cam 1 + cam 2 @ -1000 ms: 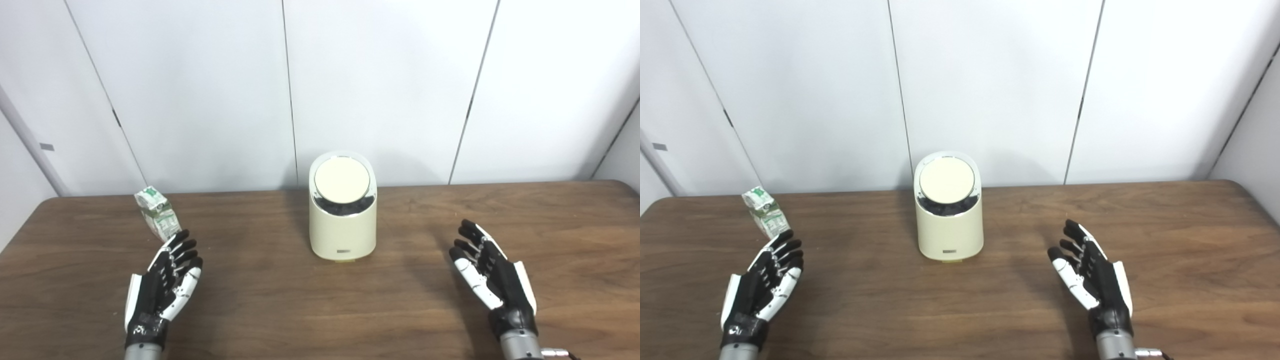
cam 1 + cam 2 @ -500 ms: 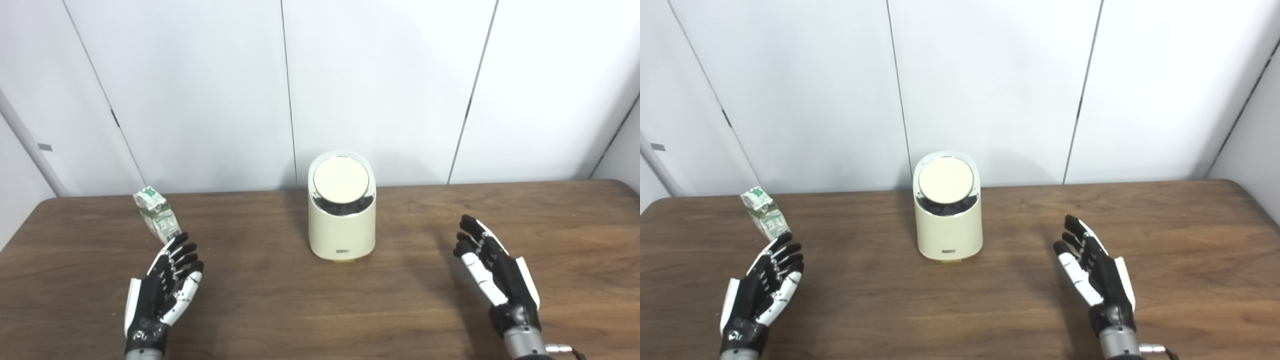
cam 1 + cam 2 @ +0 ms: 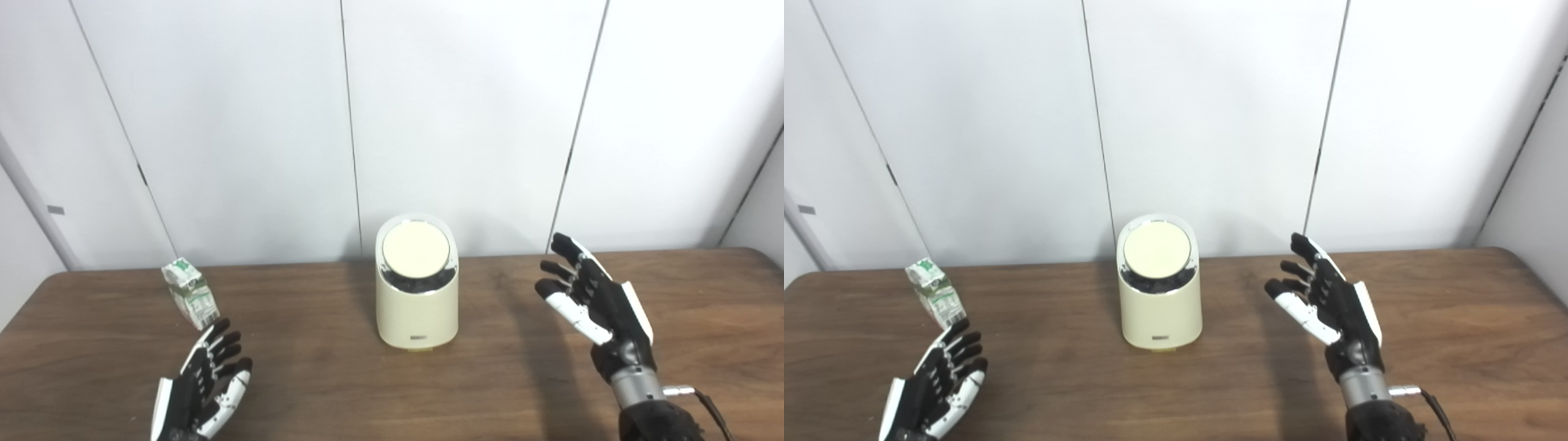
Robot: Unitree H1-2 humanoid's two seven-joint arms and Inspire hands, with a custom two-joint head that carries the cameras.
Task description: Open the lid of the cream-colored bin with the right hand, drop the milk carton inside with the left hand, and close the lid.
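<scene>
The cream-colored cylindrical plastic bin (image 3: pixel 417 288), round lid (image 3: pixel 416 250) closed, stands mid-desk on the brown wooden desk (image 3: pixel 331 380). At its 9 o'clock sits the small green-and-white milk carton (image 3: pixel 190 293). The left hand (image 3: pixel 202 392), fingers spread and empty, lies at 7 o'clock; the right hand (image 3: pixel 591 303), equally spread and empty, hovers at 3 o'clock.

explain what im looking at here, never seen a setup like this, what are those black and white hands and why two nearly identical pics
They belong to a humanoid robot at a wooden table. Both pictures come from two cameras side by side on its head, so they show one scene from slightly different spots. The left robot hand and the right robot hand are both open and hold nothing. On the table stands a cream-colored bin with its round lid shut, and a small milk carton stands just beyond the left robot hand.
</scene>
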